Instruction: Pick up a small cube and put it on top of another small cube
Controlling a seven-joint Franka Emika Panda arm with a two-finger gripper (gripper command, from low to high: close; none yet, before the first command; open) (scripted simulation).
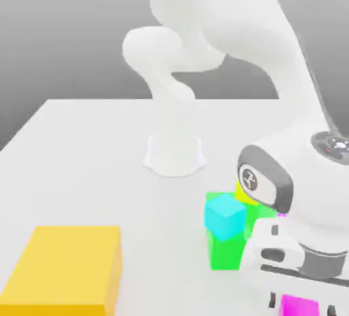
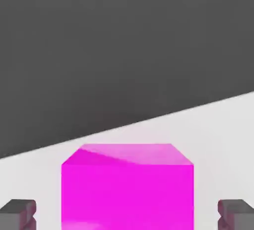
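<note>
1. Gripper [image 2: 127,216] = me, fingers [image 2: 19,214] wide, one on each side of the magenta cube [image 2: 127,196]; gap of bare table [image 2: 223,149] between cube and each finger, so no grip (hand view is plain on that).
2. Position, exterior view: me and that cube down at 5 o'clock from picture centre, cube partly cut off by the frame edge.
3. Green block [image 1: 225,250]: 10 o'clock from my cube, well apart from it.
4. Cyan cube [image 1: 225,217]: overlaps the green block's upper part in the exterior view (contact: can't tell).
5. Yellow cube [image 1: 245,194]: about 1 o'clock from the cyan one, partly hidden.
6. Second magenta piece [image 1: 281,215]: thin sliver peeking past my arm [image 1: 300,164], 2 o'clock from the green block (mostly hidden, shape unclear).
7. Big yellow-orange block [image 1: 65,267]: 7 o'clock from picture centre, flat on the table, well apart from me.
</note>
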